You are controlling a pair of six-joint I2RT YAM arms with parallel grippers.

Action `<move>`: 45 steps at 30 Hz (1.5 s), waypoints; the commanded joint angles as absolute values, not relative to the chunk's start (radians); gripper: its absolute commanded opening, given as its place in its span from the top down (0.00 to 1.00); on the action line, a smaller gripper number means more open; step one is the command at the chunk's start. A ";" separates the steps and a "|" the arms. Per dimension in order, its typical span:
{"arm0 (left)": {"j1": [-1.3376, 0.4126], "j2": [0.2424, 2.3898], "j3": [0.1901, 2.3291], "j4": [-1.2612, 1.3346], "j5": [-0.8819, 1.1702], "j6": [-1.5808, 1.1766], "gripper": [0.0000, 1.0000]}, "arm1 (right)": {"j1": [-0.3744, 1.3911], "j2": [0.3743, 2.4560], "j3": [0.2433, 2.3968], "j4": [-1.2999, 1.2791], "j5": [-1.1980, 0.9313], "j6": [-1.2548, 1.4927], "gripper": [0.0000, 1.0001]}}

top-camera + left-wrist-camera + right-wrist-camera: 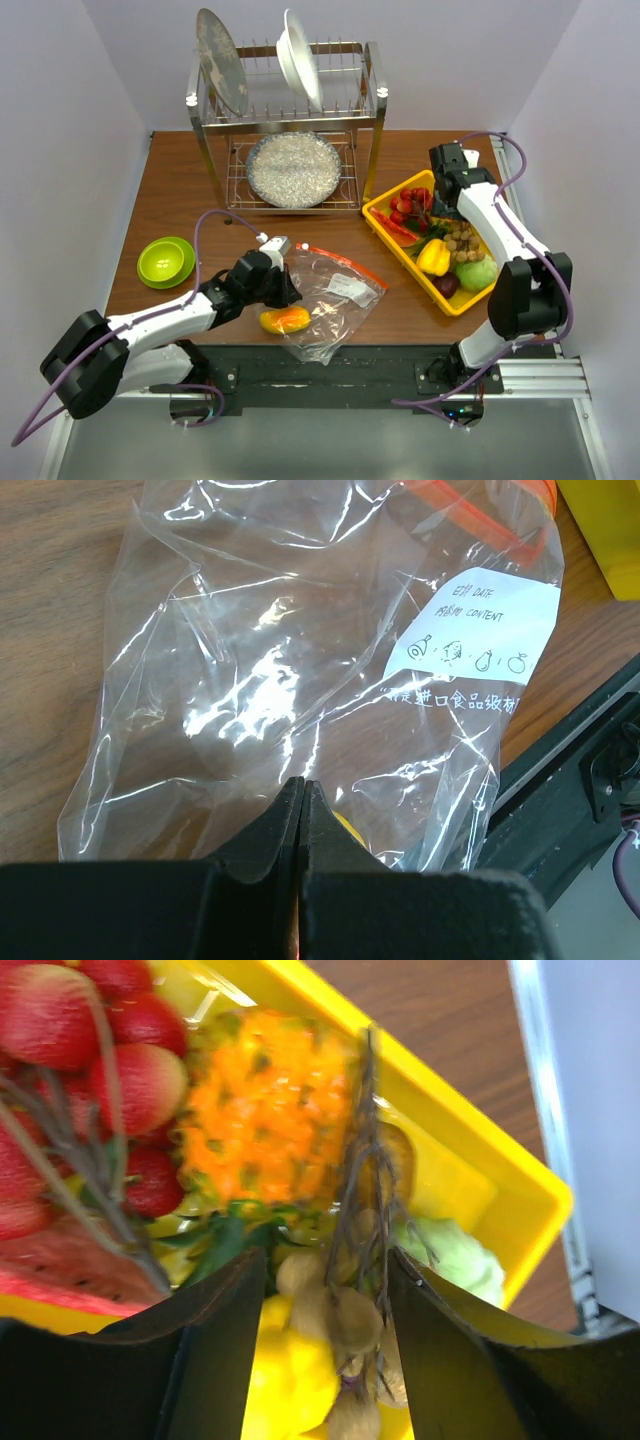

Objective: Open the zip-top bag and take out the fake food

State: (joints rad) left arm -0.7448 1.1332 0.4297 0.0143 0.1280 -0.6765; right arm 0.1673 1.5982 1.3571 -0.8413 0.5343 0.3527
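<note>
The zip-top bag lies crumpled on the wooden table, orange-red zipper strip at its far edge and a white label on top. A yellow-orange mango shows through the plastic at the near left corner. My left gripper is shut on the bag at its left edge; the jaws meet with film running into them. My right gripper hangs open over the yellow tray, the cluster of brown balls loose below its fingers. A yellow pepper and red pieces lie in the tray.
The tray also holds a pale green cabbage, a watermelon slice and a pineapple piece. A metal dish rack with plates and a round pan stands at the back. A green bowl sits at the left.
</note>
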 commanded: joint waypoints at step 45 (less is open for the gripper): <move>-0.695 0.687 0.379 -0.612 -0.276 -1.241 0.34 | 0.712 1.680 1.194 -0.445 -0.173 0.152 0.27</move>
